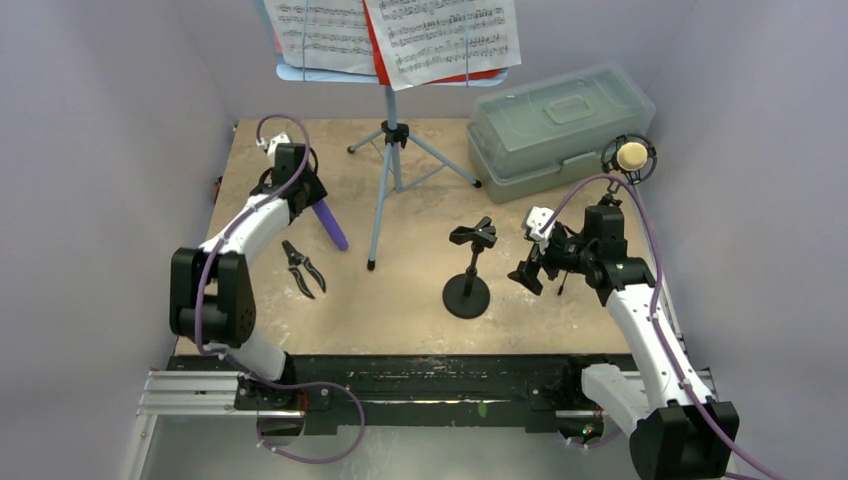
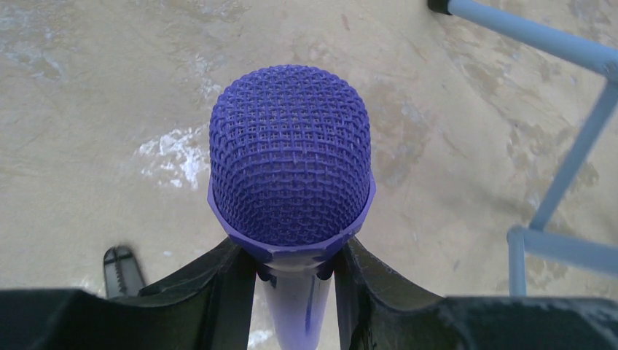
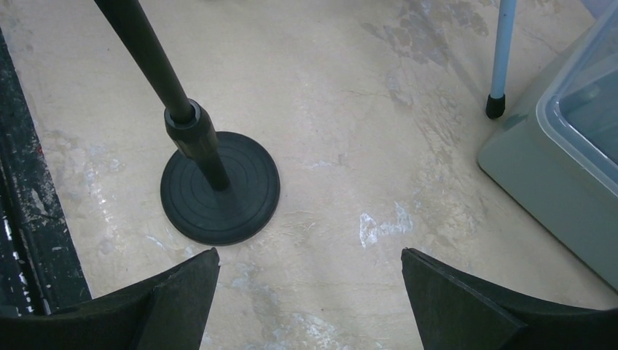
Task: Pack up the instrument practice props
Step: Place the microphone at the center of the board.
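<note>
Tabletop [image 1: 420, 335] — one purple microphone [image 1: 331, 228], one tan microphone [image 1: 632, 156]

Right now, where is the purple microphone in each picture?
Top external: the purple microphone sits left of centre.
Left wrist: centre of the picture, held by the left gripper.
Right wrist: not in it.
Shared landmark: the pale-blue stand, its legs in all three.

We found the music rack [image 1: 388, 170] standing in the middle toward the back, with sheet pages [image 1: 400, 35] on it. The lidded box [image 1: 560, 125] sat to its right, and the ring-held microphone [image 1: 631, 156] was by the box's right end. The round-base holder [image 1: 467, 285] stood in front of the rack and to the right. The hand microphone [image 1: 330, 225] and pliers [image 1: 303, 268] were to the rack's left, the pliers nearer us.
</note>
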{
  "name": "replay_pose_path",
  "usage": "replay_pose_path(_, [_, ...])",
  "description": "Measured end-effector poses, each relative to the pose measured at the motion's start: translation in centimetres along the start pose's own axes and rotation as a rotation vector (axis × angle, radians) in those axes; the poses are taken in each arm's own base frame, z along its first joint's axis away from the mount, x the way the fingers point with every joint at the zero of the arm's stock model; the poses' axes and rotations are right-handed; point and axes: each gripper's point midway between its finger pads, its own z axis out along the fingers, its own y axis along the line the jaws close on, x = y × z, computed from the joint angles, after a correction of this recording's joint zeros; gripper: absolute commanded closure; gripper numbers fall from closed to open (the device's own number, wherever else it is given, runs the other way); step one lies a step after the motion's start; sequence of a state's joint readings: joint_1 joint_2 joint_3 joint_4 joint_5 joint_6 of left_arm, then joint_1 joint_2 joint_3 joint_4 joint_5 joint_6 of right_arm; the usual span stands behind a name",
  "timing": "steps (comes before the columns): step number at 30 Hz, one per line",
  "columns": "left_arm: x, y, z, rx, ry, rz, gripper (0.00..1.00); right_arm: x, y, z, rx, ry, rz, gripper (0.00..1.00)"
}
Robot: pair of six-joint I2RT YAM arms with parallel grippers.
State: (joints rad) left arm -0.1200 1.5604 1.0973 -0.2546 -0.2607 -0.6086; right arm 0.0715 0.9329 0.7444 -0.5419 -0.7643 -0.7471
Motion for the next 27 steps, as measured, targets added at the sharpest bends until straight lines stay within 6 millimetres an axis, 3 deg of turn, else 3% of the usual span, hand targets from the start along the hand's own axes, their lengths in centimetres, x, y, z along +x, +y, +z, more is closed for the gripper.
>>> replay_pose_path(8, [-1.9, -1.0, 10.1, -0.024, 0.098, -0.14, 1.0, 0.1, -0.2, 0.0, 0.012, 0.008, -0.002, 0.01])
replay_pose_path(12, [-0.5, 0.0, 15.0, -0.02, 0.192, -0.248, 0.96, 0.1, -0.2, 0.0, 0.012, 0.007, -0.003, 0.01])
replay_pose_path(13, [-0.4, 0.2, 15.8, -0.01, 0.208, -0.291, 0.94, 0.1, -0.2, 0.0, 0.012, 0.007, -0.003, 0.01])
replay_pose_path(16, [-2.4, 0.5, 16.8, 0.016, 0.191, -0.356, 0.88, 0.1, -0.2, 0.0, 0.012, 0.007, -0.003, 0.01])
replay_pose_path(19, [-3.1, 0.8, 18.2, 0.028, 0.194, -0.412, 0.74, 0.1, -0.2, 0.0, 0.012, 0.008, -0.002, 0.01])
replay_pose_path(27, [-4.5, -0.1, 19.1, 0.062, 0.19, -0.445, 0.19, 0.2, -0.3, 0.0, 0.012, 0.009, -0.001, 0.01])
